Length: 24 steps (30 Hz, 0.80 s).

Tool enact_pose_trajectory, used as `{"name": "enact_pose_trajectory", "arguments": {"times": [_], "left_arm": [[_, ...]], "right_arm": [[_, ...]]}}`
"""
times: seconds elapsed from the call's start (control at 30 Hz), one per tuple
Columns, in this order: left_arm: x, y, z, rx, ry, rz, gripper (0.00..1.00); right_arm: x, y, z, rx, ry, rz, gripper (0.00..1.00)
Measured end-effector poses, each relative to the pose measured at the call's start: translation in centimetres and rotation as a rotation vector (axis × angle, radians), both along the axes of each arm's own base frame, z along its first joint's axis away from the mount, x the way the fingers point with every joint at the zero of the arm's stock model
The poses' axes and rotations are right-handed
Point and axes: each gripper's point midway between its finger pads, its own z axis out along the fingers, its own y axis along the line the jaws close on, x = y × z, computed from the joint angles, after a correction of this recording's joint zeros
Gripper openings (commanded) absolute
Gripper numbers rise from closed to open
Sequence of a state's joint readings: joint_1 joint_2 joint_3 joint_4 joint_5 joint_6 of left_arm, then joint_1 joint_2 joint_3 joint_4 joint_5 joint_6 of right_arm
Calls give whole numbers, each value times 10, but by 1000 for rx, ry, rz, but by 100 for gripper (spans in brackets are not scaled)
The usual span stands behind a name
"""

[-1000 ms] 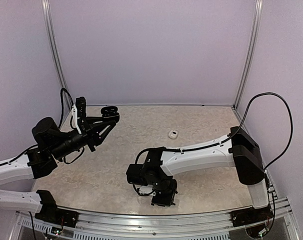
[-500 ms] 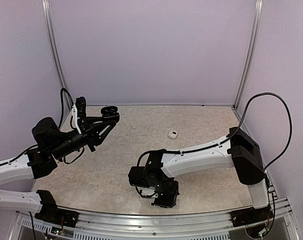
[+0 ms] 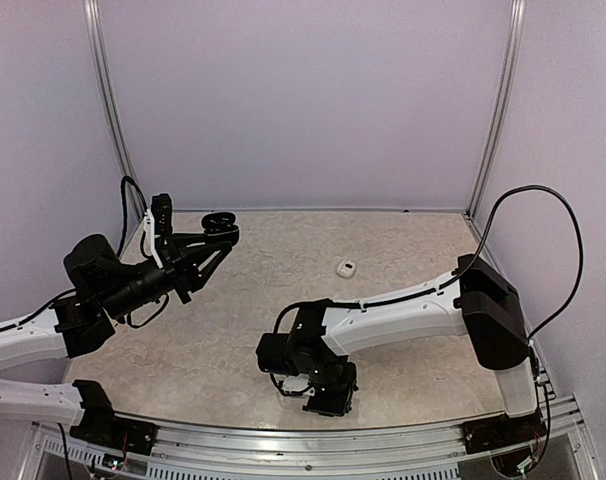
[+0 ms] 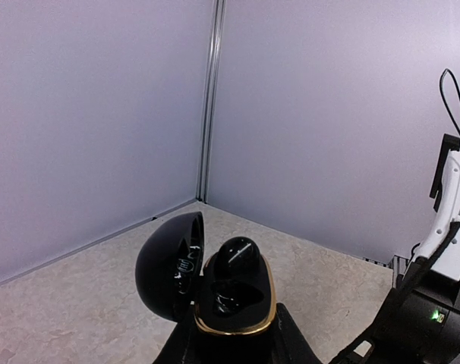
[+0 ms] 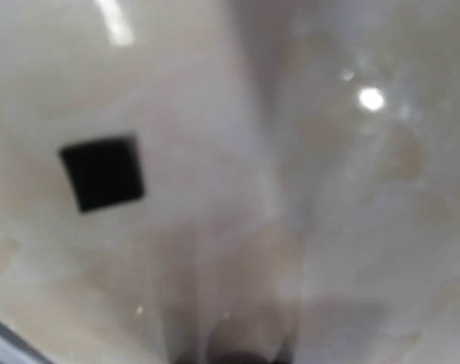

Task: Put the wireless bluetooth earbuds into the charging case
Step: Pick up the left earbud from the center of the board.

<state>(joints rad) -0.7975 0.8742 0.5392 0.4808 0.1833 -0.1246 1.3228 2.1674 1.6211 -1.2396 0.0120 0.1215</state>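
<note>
My left gripper [image 3: 215, 236] is shut on a black charging case [image 3: 220, 221] and holds it up above the far left of the table. In the left wrist view the case [image 4: 234, 303] has a gold rim and its lid [image 4: 168, 265] is open to the left. One black earbud [image 4: 237, 258] sits in the far slot; the near slot looks dark and empty. My right gripper [image 3: 328, 398] points down at the table near the front edge. Its wrist view is blurred, with only a dark blob [image 5: 245, 350] at the bottom, so its jaws cannot be read.
A small white object [image 3: 347, 267] lies on the beige table [image 3: 403, 240] right of centre. A black square mark [image 5: 101, 171] shows on the surface in the right wrist view. Purple walls enclose the back and sides; a metal rail [image 3: 283, 450] runs along the front.
My right gripper has shifted slightly toward the front edge and lower. The left arm and the case have not moved.
</note>
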Motion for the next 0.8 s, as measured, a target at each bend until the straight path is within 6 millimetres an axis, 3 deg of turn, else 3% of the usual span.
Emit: {"name": "enact_pose_trajectory", "arguments": {"times": [0.8], "left_arm": [[0, 0, 0, 3, -3, 1, 5]], "right_arm": [[2, 7, 2, 24, -10, 2, 28]]}}
